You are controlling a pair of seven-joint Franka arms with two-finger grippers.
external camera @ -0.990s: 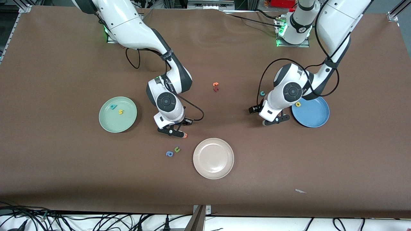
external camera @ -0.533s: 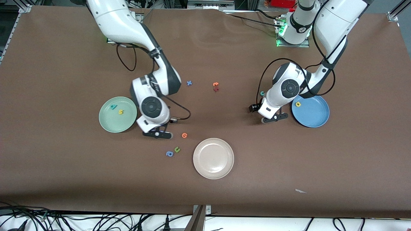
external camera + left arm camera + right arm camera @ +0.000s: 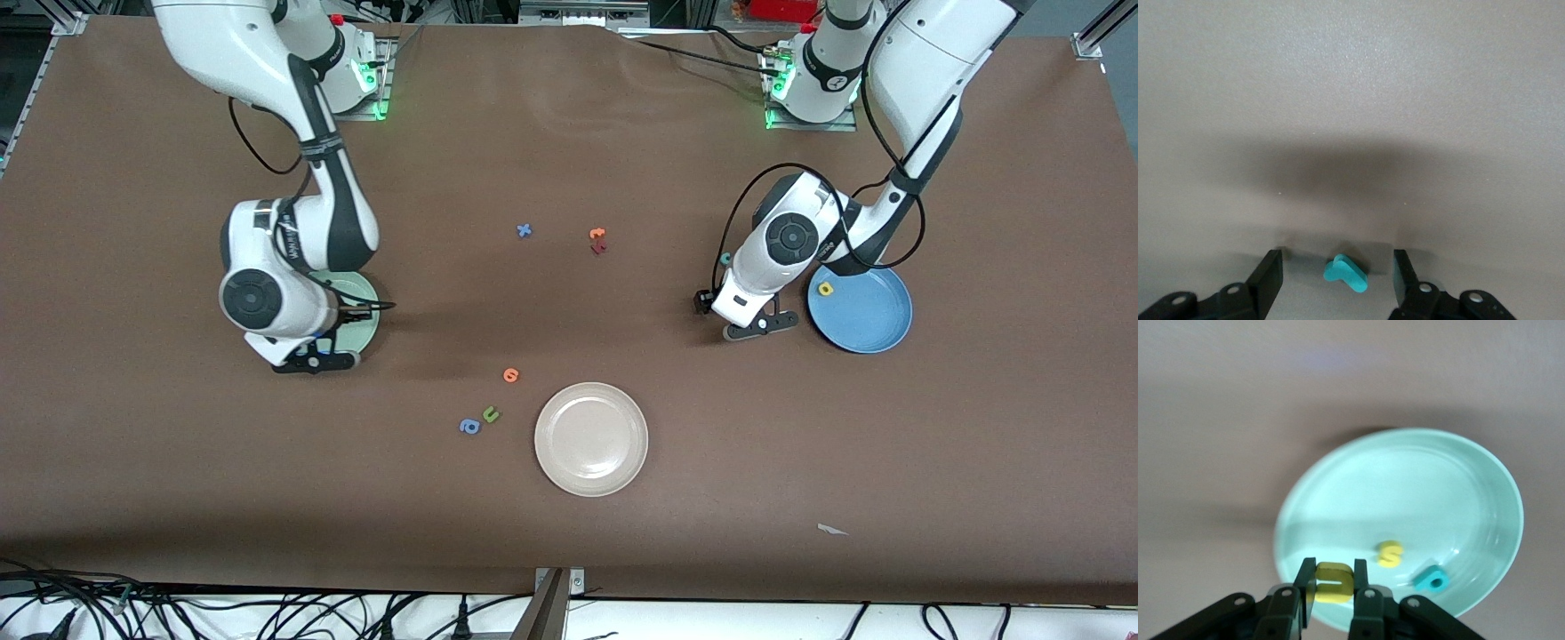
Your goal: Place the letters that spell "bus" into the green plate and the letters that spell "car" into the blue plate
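Two steps were in hand at once. The right gripper (image 3: 1333, 577) hung over the green plate (image 3: 366, 313), above its right side as the front camera saw it. Its fingers were pinching the yellow "u" (image 3: 1333, 583) by its side edges. The "s" (image 3: 1390, 553) and "b" (image 3: 1430, 579) already lay in the plate, close together, so we judged "bus" to be one drop from done. The next move called only for spreading the fingers inward of the rim, so the light piece would not bounce out.

The left gripper (image 3: 760, 327) sat low at nine o'clock of the blue plate (image 3: 867, 322), just off its rim. Its fingers were spread on either side of a small teal letter (image 3: 1346, 273), not touching it. We took it for the "r", though its shape was hard to read. The next move called for closing squarely on that thin piece and carrying it to the plate. The yellow "a" (image 3: 826, 288) lay at ten o'clock inside the blue plate. The "c" (image 3: 725, 259) lay on the table, farther out toward ten o'clock, not yet fetched.

The letters looked soft, matte and foam-like, thick-cut with rounded edges. Both plates were smooth, round and shallow-rimmed with a slight gloss. The table cover was dull brown and flat.
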